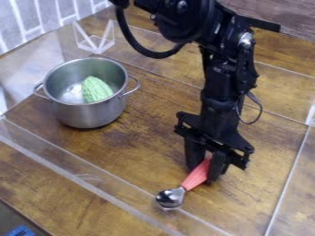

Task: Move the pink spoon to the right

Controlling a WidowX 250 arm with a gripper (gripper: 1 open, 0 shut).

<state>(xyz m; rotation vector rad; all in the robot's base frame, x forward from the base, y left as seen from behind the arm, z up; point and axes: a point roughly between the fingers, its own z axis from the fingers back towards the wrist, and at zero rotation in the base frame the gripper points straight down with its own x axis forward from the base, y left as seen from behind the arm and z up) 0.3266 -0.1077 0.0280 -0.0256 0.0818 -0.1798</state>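
Observation:
The pink spoon (pixel 187 183) hangs tilted near the front of the wooden table, its salmon handle running up into my gripper (pixel 211 163) and its shiny round bowl (pixel 169 197) at or just above the tabletop. My gripper points straight down from the black arm (pixel 219 83) and is shut on the top end of the spoon's handle. The exact contact between the fingers and the handle is partly hidden by the gripper body.
A steel pot (pixel 84 92) holding a green vegetable (pixel 96 89) stands at the left. A clear plastic wall (pixel 87 175) runs along the table's front edge, close to the spoon's bowl. A clear stand (pixel 92 37) sits at the back left.

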